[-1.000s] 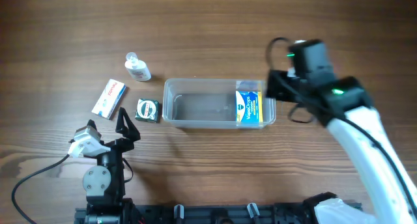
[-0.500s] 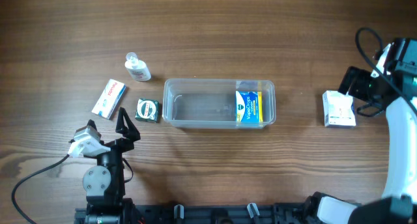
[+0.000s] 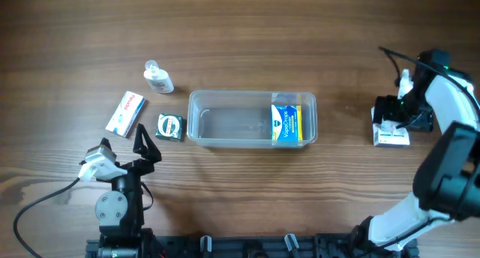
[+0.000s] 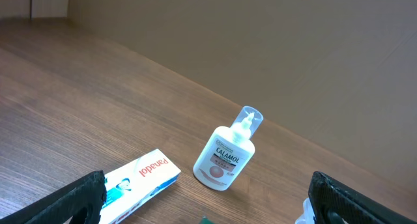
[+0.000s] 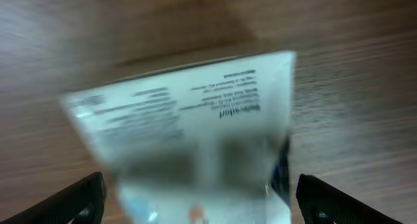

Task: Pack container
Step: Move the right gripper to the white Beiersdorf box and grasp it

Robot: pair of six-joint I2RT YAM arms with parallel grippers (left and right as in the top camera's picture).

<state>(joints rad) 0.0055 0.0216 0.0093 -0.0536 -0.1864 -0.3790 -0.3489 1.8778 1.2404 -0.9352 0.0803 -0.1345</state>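
Observation:
The container (image 3: 225, 121), a clear rectangular tub, lies mid-table with a blue and yellow box (image 3: 286, 124) standing at its right end. Far to the right, my right gripper (image 3: 395, 115) hovers over a white box (image 3: 392, 136). In the right wrist view that white box (image 5: 189, 120) is blurred and fills the space between the wide-apart jaws, with gaps on both sides; the right gripper (image 5: 202, 208) is open. My left gripper (image 3: 147, 144) rests open near the front left, and its wrist view shows the left gripper (image 4: 208, 210) with nothing between the fingers.
Left of the tub lie a Calamol bottle (image 3: 158, 78), a white Panadol box (image 3: 125, 112) and a small dark green box (image 3: 170, 127). The left wrist view shows the bottle (image 4: 225, 160) and Panadol box (image 4: 140, 178) ahead of the fingers.
My right arm swung away from the container's right end to the far right and came down over the white box. The left arm stayed still.

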